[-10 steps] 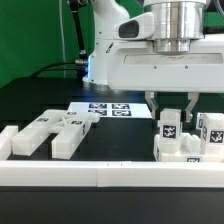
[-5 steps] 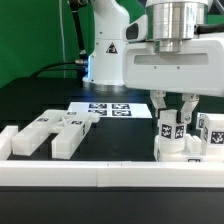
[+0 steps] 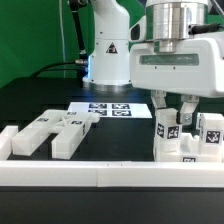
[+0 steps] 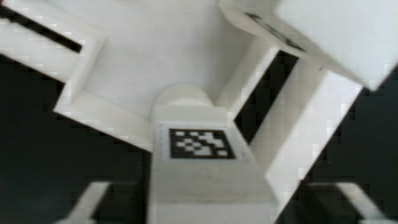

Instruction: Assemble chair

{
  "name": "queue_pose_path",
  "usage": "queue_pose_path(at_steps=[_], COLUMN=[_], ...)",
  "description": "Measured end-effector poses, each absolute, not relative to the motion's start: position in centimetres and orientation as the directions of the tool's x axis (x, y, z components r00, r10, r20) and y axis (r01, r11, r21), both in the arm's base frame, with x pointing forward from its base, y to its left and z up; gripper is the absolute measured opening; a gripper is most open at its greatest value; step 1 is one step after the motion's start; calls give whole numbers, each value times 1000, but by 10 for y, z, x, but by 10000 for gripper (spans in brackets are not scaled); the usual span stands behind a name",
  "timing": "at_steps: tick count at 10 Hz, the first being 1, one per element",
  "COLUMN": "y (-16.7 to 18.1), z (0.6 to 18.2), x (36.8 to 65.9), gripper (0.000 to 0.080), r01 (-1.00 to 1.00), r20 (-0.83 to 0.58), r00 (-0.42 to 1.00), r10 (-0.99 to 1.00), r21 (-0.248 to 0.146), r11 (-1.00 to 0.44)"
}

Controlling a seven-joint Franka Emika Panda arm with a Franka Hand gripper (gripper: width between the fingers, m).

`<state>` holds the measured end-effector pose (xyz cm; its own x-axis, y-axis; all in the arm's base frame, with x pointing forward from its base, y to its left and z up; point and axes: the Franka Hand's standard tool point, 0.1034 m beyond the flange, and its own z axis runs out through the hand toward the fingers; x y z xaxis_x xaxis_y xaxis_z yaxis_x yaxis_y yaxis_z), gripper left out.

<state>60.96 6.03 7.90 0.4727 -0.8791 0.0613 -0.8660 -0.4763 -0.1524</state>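
Fingers (image 3: pixel 160 104) still closed, chair piece (image 3: pixel 169 128) held between them

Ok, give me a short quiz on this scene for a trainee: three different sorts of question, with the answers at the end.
1. True or false: the gripper hangs over the tagged chair pieces at the exterior view's right.
2. Where does the marker board lie? A: on the white rail. B: on the black table. C: on top of the tagged chair pieces.
3. Fill in: the loose white pieces lie at the exterior view's ___.

Key: 1 true; 2 B; 3 left.
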Motion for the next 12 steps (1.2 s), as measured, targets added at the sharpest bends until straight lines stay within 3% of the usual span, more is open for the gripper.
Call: queue_pose_path(at_steps=[1,2,3,8,12], y=[58,57,57,59,58], z=[80,81,81,83,83], x=[611,612,612,614,614], gripper=[589,589,637,648,648], r01=[-843,-793,-719,-346,-67], r20=[69,83,99,142,157], r00=[513,588,676,925,985], r10=[-856,-805,-730,-352,-68], r21=[-149,-141,-129,-63,-14], r11=[-517,-593,-683,-936,-998])
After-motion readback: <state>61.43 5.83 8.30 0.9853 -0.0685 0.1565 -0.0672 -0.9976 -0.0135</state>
